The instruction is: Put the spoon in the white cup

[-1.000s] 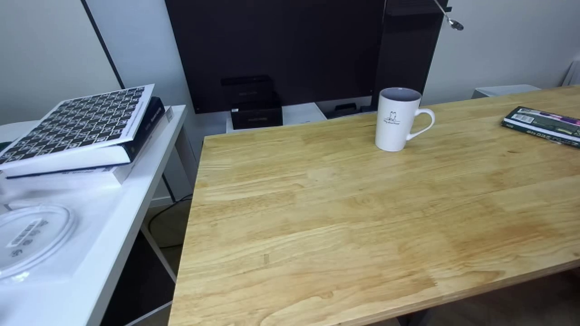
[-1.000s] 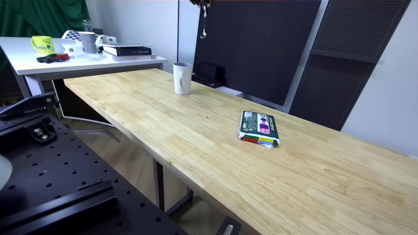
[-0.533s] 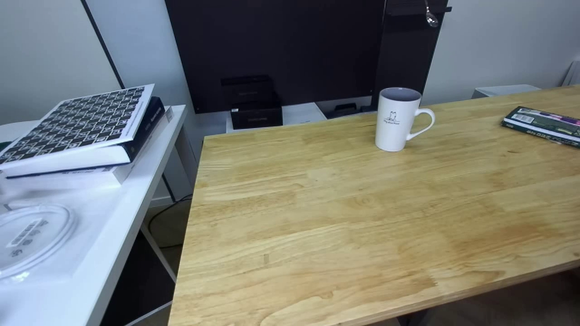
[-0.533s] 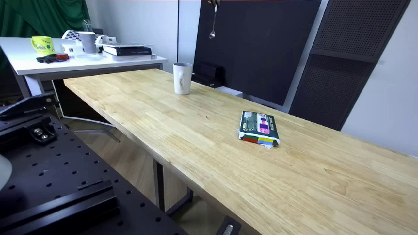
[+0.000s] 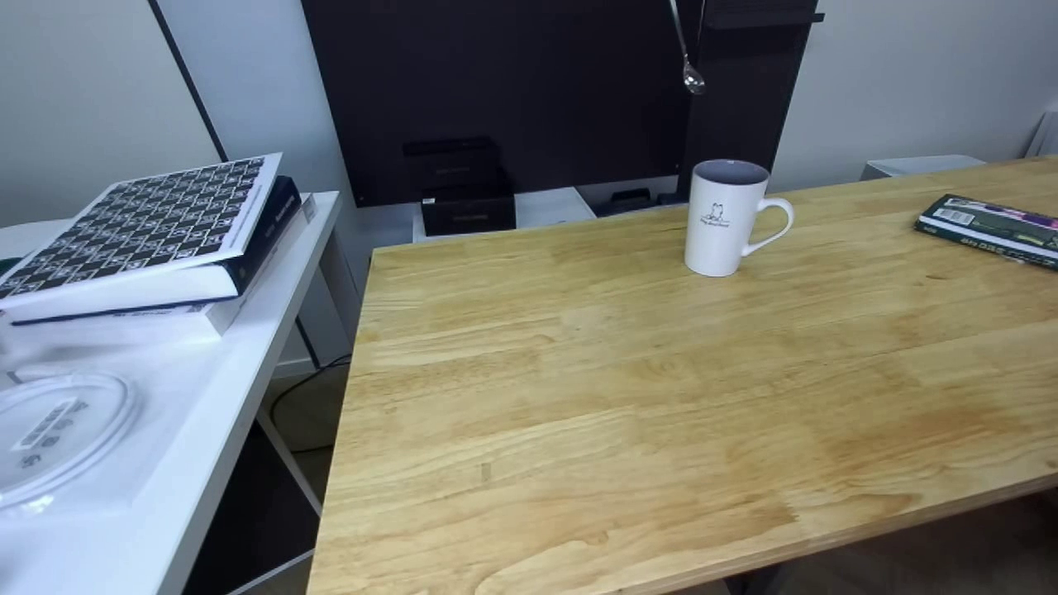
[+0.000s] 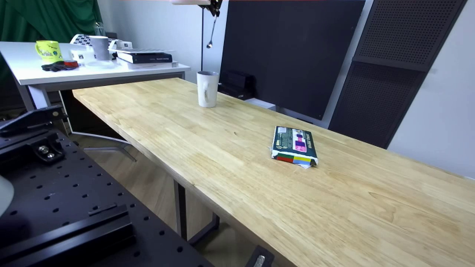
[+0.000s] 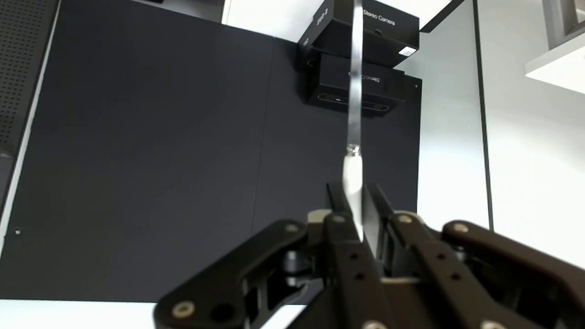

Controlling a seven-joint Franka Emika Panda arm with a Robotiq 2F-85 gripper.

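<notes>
Already, the spoon (image 7: 354,114) is dangling bowl-down, slightly tilted, higher than the white cup (image 5: 721,231), your gripper (image 7: 355,194) pinching its white handle; picking is looking done, lowering and releasing are remaining. The upright cup is standing near the far edge of the wooden table (image 5: 579,397); bare wood is stretching between it and the packet (image 6: 285,144).

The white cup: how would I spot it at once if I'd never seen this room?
Find the big black panel, then the long wooden table next to it. The white cup stands upright on the side nearer the panel. Its white outside, grey inside and small line drawing set it apart from the yellow-green mug and grey cup, both on the white table.
</notes>
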